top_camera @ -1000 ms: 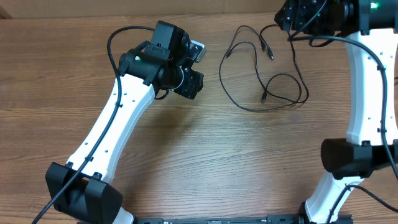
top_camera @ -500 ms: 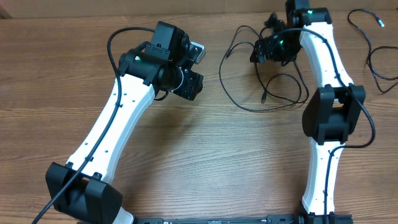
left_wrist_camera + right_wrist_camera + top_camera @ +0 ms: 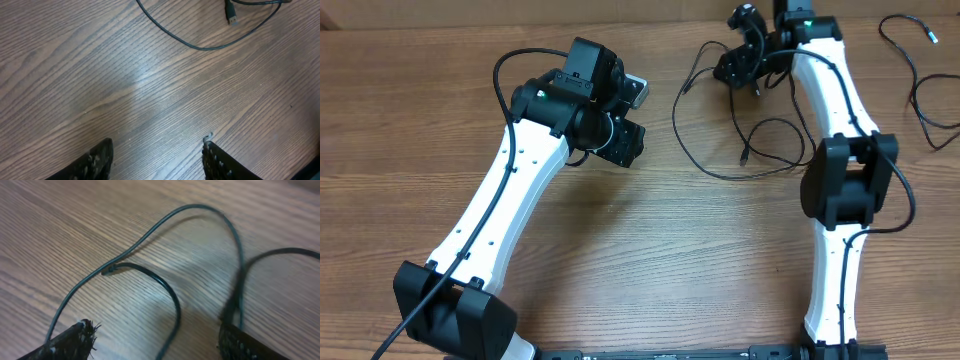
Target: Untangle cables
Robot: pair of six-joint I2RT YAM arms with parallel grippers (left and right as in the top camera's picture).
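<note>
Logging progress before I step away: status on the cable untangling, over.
Left gripper open over bare table, short of the cables. Right gripper open, cable strands between its jaws, nothing clamped. Nothing else in the way.

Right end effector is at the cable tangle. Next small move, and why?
Probably lower the right end effector and close on the cable strand curving between its fingers: its jaws stand open, straddling that strand on the table, with nothing gripped. The left end effector hangs open with no cable between its fingers.
</note>
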